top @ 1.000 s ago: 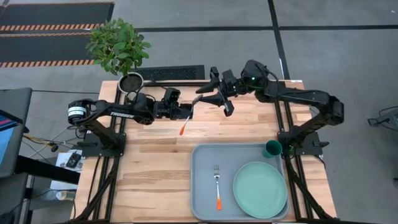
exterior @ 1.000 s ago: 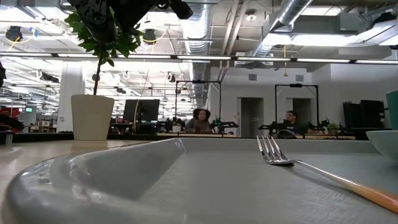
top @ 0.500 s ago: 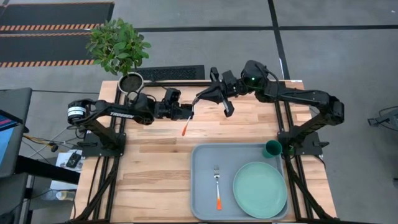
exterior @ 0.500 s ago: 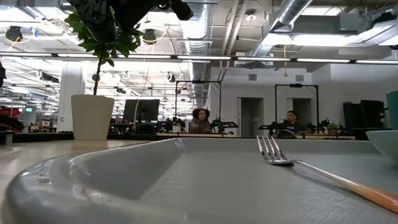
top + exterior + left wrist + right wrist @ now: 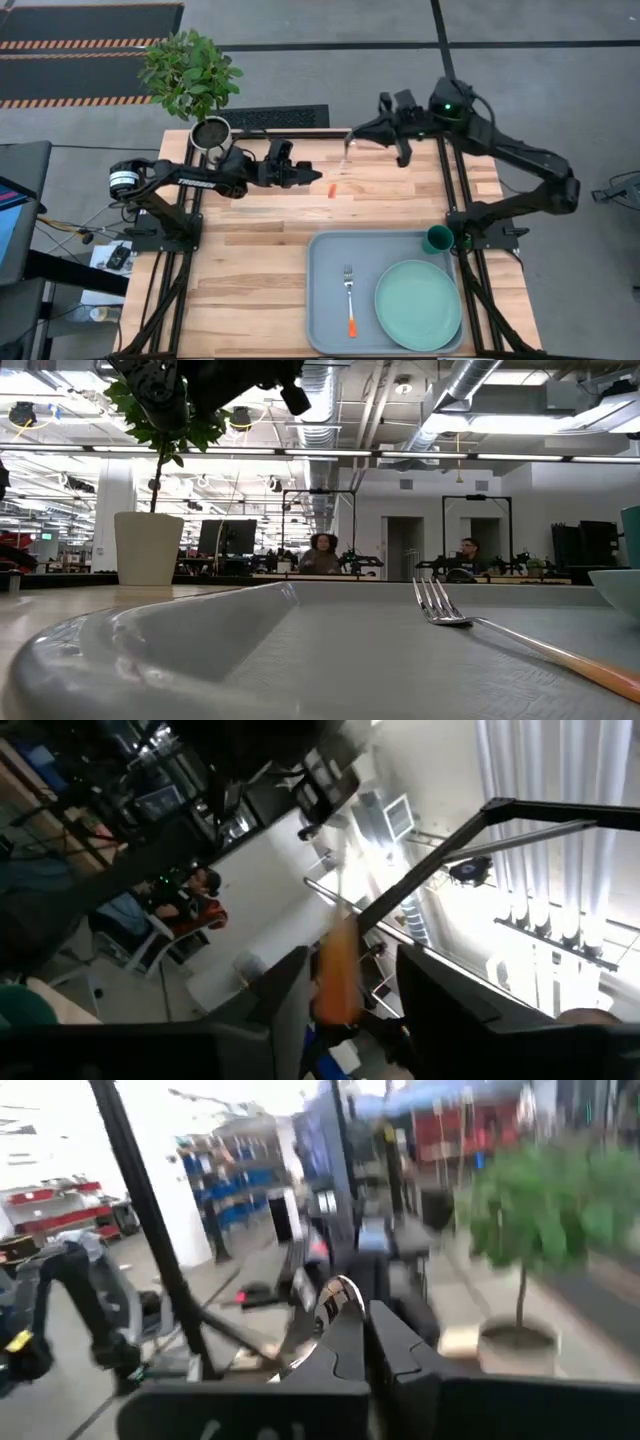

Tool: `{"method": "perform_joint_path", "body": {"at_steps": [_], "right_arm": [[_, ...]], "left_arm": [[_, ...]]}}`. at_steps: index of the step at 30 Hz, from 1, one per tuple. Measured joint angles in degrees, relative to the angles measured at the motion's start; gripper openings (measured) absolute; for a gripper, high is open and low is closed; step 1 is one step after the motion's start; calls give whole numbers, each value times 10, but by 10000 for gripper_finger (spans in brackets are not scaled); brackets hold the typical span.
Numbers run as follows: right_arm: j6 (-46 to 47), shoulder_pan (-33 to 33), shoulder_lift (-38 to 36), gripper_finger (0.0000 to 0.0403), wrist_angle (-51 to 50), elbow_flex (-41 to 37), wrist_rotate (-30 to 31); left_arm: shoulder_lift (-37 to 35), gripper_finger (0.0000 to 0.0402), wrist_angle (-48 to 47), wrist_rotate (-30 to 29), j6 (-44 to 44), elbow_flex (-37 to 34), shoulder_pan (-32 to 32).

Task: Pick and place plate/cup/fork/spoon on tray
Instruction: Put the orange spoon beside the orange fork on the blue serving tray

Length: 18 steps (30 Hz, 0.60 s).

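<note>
The spoon hangs in the air over the table's far middle, silver bowl end up, orange handle end low. My right gripper is shut on its bowl end. My left gripper stands open just left of the handle. In the left wrist view the orange handle stands between the fingers; whether it touches one, I cannot tell. The fork and the mint plate lie on the tray. The teal cup stands by the tray's far right corner. My right gripper pinches the spoon between its two fingers just below the bowl, which sticks out past the fingertips. The fingers reach in from the table's right side. The spoon is lifted clear and slants down toward my left gripper, handle end lowest.
A white pot with a leafy plant stands at the table's far left corner, behind my left arm. Bare wood lies between the arms and the tray. In the low view people sit in the room behind the table.
My right gripper has gone toward the table's right and far edge, taking the spoon with it by the bowl end. The spoon, a second ago held at my left gripper's fingertips, has slid right; its orange end now lies past those fingertips. My left arm has barely moved.
</note>
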Motion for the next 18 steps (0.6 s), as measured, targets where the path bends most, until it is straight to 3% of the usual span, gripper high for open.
{"method": "perform_joint_path", "body": {"at_steps": [7,12,18], "right_arm": [[-78,-11,-55,1,-290,-16,44],[-57,-30,-114,1,-288,-98,42],[69,-8,-158,1,-172,-260,42]], "left_arm": [[-2,151,6,54,-8,0,50],[-2,142,7,94,-47,0,79],[-13,125,14,128,-63,0,102]]}}
